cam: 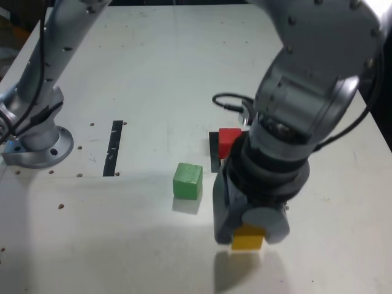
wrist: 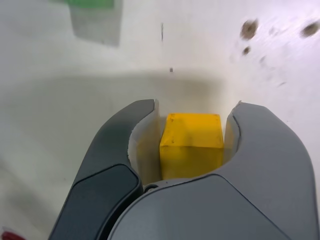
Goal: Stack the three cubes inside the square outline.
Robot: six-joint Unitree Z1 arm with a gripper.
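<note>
"What's the gripper (cam: 250,229) doing?"
"Pinching the yellow cube (wrist: 191,145) between its pads."
"And the others, in the exterior view, clocked from yellow?"
"Green cube (cam: 187,181) between ten and eleven, on the table (cam: 135,233). Red cube (cam: 228,141) between eleven and twelve, at the square outline (cam: 214,152), which the arm (cam: 288,116) partly hides."

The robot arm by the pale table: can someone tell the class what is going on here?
The arm has its hand around the yellow cube, low over the table; whether it grips the cube firmly is hard to tell. The red cube sits at the black square outline, partly hidden by the arm. The green cube stands apart on the table. No stack shows.
</note>
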